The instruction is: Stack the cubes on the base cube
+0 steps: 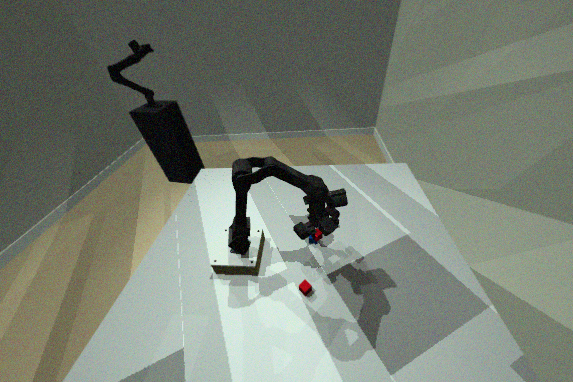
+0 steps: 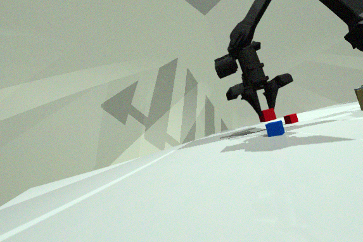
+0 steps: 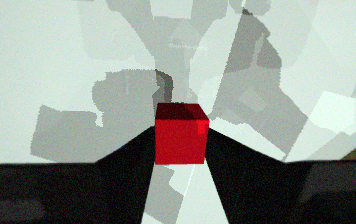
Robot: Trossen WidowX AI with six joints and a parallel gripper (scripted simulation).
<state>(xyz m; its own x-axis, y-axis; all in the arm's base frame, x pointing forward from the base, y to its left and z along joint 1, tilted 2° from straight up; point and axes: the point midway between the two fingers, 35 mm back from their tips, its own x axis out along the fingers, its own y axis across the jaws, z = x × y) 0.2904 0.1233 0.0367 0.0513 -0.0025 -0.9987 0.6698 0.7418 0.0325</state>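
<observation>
I count three small solid-coloured cubes at my bench: two red cubes, one (image 1: 318,233) (image 2: 268,114) (image 3: 180,141) and another (image 1: 305,287) (image 2: 291,118), plus one blue cube (image 1: 312,240) (image 2: 275,128). I count two black jointed arms, one (image 1: 293,175) (image 2: 252,23) over the pale flat-topped bench (image 1: 146,320) (image 2: 165,196) and one (image 1: 131,82) beyond its far left corner, and one tall black box-shaped pedestal (image 1: 167,145).
</observation>
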